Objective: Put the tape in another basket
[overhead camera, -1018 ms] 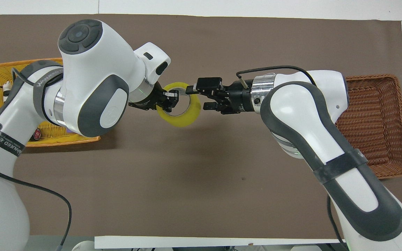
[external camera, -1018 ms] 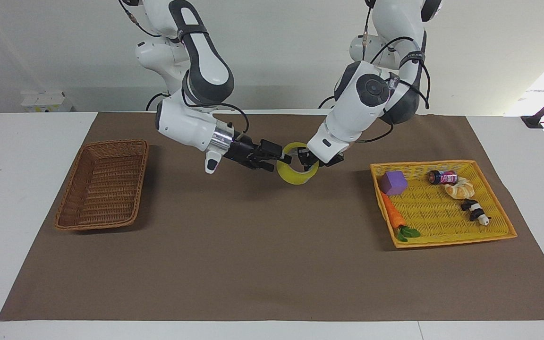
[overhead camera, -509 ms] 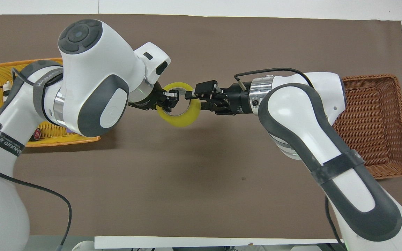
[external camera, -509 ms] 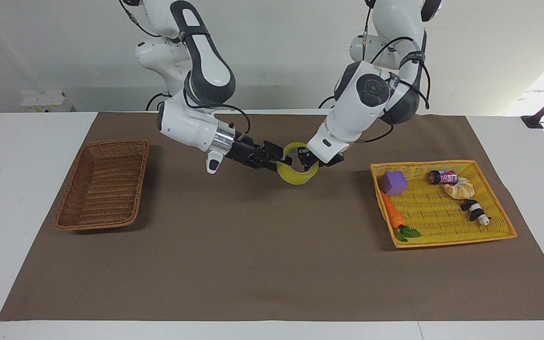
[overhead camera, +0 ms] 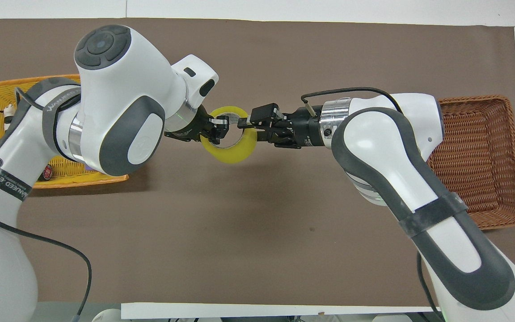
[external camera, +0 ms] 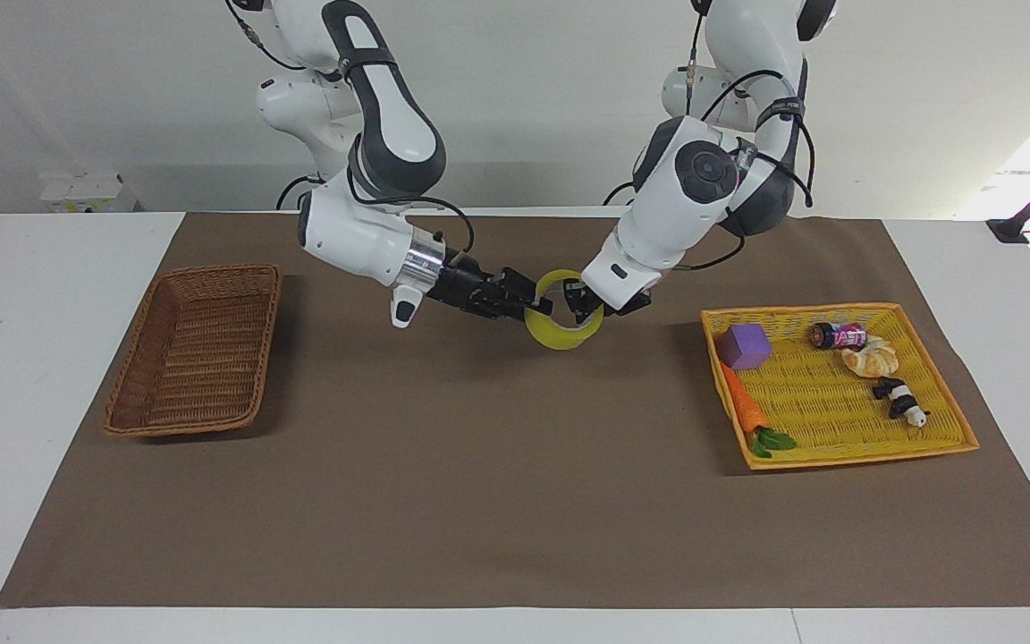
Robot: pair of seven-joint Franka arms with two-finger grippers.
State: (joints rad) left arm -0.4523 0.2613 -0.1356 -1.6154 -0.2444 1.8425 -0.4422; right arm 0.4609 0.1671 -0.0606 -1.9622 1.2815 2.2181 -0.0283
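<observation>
Both pincers grip the glossy tape (external camera: pixel 560 326) ring (translucent yellow) aloft.

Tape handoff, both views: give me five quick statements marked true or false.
1. The tape is up in the air over the brown mat. True.
2. The left tool grips the tape's ring. True.
3. The right tool waits over the wicker basket. False: it is at the tape, on the roll's other edge.
4. The wicker basket holds a carrot. False: nothing shows in it; the carrot lies in the yellow basket.
5. A purple block sits in the yellow basket. True.
</observation>
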